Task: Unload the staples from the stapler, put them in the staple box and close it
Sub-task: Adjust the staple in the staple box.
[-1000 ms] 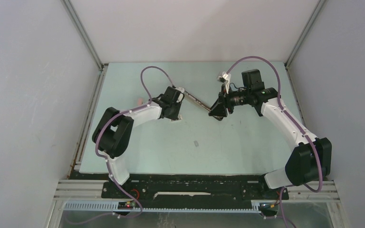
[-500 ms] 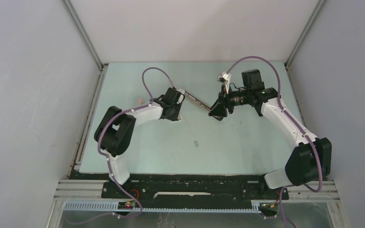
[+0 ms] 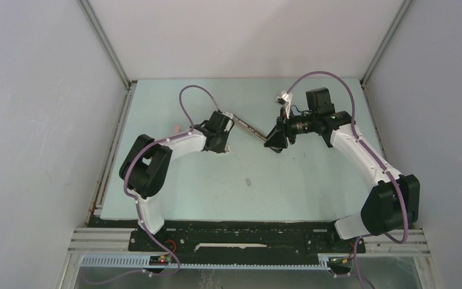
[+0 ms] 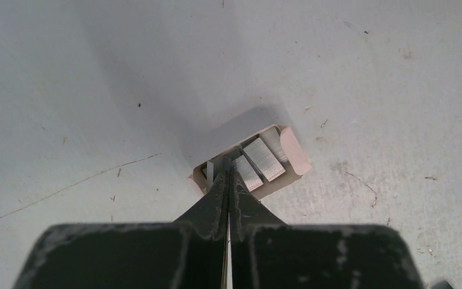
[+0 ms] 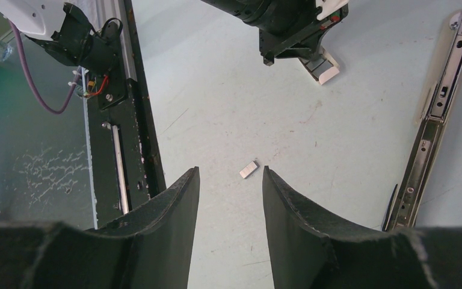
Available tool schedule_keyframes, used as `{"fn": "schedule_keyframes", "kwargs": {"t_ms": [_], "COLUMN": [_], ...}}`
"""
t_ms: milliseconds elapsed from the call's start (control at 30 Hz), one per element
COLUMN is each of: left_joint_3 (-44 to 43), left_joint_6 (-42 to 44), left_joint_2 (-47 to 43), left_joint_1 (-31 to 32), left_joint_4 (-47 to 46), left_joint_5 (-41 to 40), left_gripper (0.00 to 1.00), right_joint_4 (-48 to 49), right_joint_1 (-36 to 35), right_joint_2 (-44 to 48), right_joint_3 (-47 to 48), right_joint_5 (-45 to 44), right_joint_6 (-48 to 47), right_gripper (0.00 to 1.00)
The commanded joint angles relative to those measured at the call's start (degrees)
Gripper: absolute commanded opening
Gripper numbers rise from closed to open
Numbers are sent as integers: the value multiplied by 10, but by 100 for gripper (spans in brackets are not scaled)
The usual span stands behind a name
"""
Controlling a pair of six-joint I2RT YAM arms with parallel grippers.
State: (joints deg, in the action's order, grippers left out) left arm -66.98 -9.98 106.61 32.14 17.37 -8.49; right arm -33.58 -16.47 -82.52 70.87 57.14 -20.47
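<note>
Left wrist view: the pressed-together tips of the left gripper (image 4: 228, 176) cover the near end of a cardboard tray (image 4: 295, 154) of staples (image 4: 263, 158); whether any strip is pinched is unclear. From above, that gripper mostly hides the tray, and a loose strip (image 3: 248, 181) mid-counter is only a speck. The right gripper (image 5: 230, 176) is cropped at the bottom.

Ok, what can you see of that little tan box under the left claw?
The small tan box looks like thin cardboard and lies open on the pale table, set at a slant. A rounded flap folds out at its far end. Inside, silvery strips of staples lie side by side. The left gripper, shut, has its tips over the box's near end; whether it pinches a strip cannot be told.
</note>
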Motion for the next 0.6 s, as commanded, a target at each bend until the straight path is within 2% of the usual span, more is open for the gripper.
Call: {"fn": "schedule_keyframes", "kwargs": {"t_ms": [0, 567], "left_joint_3": [-32, -27], "left_joint_6": [-34, -141], "left_joint_2": [-14, -35], "left_joint_1": [3, 2], "left_joint_4": [0, -1], "left_joint_5": [-17, -17], "left_gripper": [0, 0], "right_joint_4": [2, 1], "right_joint_1": [4, 5], "right_joint_2": [1, 4], "right_joint_3": [0, 0], "right_joint_5": [14, 17], "right_joint_6": [2, 0], "right_gripper": [51, 51]}}
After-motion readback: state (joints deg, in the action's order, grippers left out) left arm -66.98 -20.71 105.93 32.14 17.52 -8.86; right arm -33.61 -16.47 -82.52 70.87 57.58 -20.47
